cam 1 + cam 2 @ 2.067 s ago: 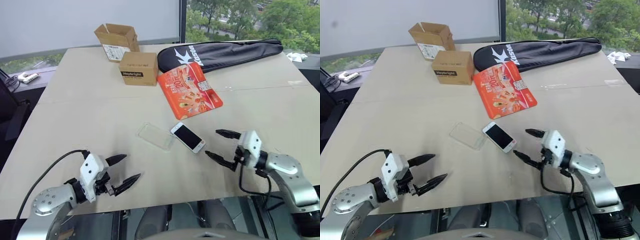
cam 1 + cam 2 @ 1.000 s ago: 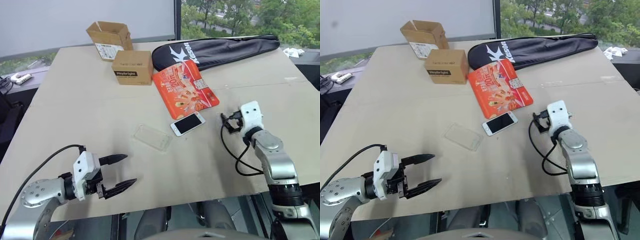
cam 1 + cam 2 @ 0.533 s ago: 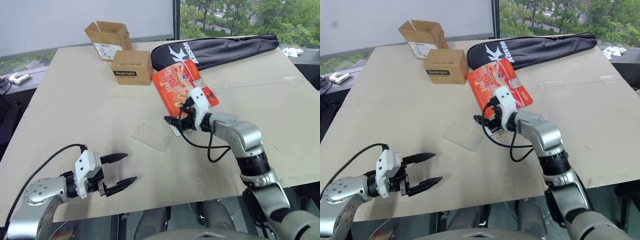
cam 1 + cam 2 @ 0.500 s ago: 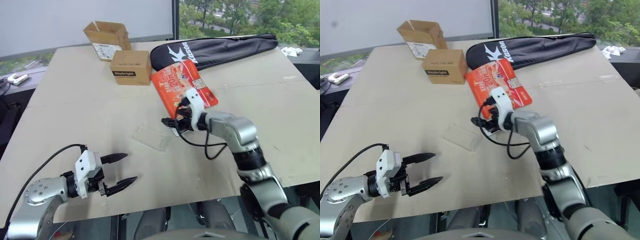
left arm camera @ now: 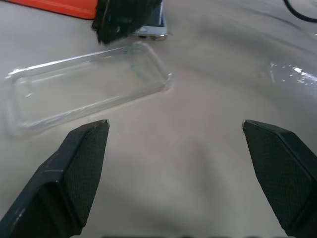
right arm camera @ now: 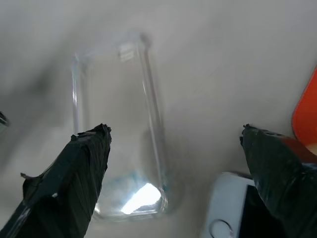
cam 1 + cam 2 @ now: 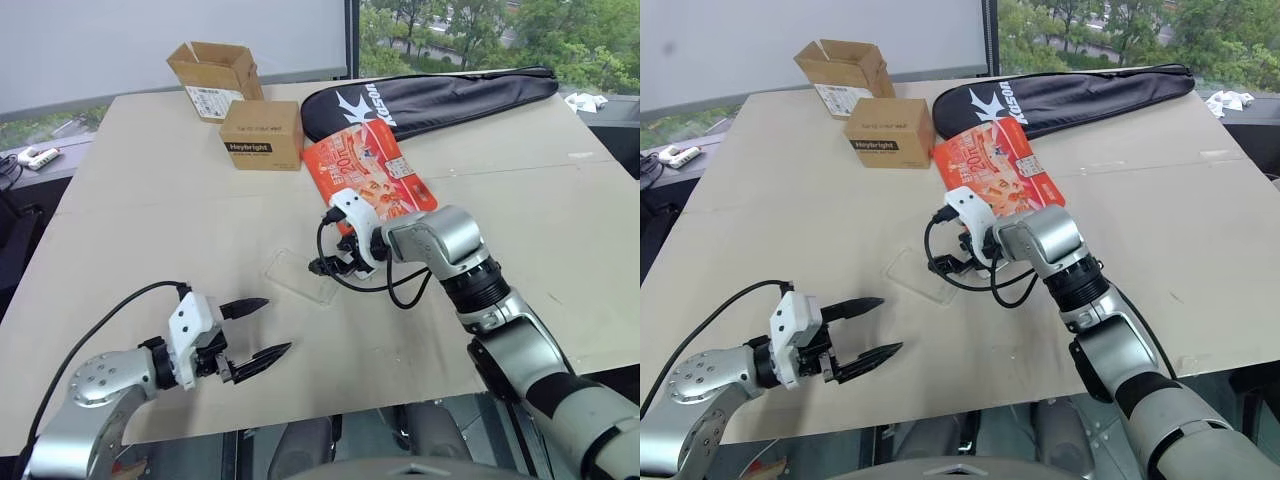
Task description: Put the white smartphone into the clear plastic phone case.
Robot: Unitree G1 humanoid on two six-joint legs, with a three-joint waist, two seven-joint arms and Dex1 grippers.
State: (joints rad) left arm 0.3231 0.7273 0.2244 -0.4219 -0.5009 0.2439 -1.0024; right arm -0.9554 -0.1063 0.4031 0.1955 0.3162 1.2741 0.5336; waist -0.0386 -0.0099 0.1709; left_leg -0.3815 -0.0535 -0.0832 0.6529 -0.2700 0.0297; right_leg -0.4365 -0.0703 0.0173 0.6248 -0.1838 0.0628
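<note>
The left gripper (image 7: 252, 330) hovers low over the near edge of the table (image 7: 150, 220), nearer than the clear plastic phone case (image 7: 301, 276), fingers spread wide and pointing toward it with nothing between them. The case lies flat on the bare tabletop, so transparent that only its glossy rim can be made out. Just beyond it, the right arm reaches in from the right with its wrist bent down and toward the left, and the right gripper (image 7: 330, 263) hangs over the far right end of the case, fingers parted and empty. The white smartphone (image 6: 233, 208) lies just beside that end of the case, largely hidden under the gripper and cut off at the edge of the right wrist view. Farther off sit the orange packet (image 7: 368, 180), two cardboard boxes (image 7: 262, 135) and a black racket bag (image 7: 440, 95)
</note>
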